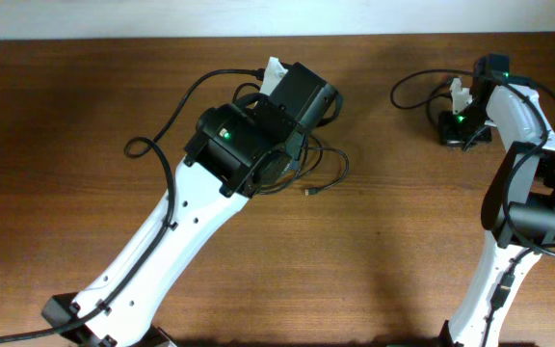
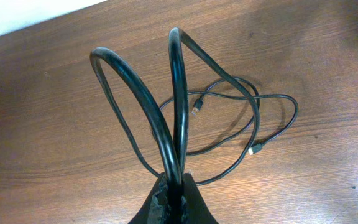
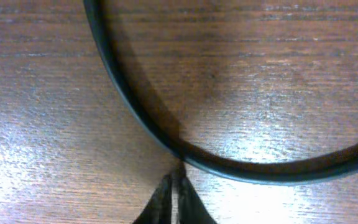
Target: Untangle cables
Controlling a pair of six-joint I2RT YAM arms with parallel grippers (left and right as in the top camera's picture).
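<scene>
Two strands of black cable (image 2: 166, 130) rise as tall loops from my left gripper (image 2: 178, 186), which is shut on them. Beyond them the rest of the cables (image 2: 272, 106) lies in loose overlapping loops on the wood, with two small plugs (image 2: 196, 109) showing. Overhead, those loops (image 1: 333, 172) lie under and just right of my left arm's wrist (image 1: 249, 135). At the far right a separate cable loop (image 1: 414, 81) lies on the table, and my right gripper (image 1: 456, 123) is down on it. This gripper (image 3: 178, 177) is shut, its tips touching the near edge of a cable (image 3: 253, 171) curving past them.
The brown wooden table (image 1: 383, 251) runs to a white wall at the back. A thicker black lead (image 1: 152, 145) from my left arm loops over the table at the left. My right arm's white links (image 1: 523, 193) stand along the right edge.
</scene>
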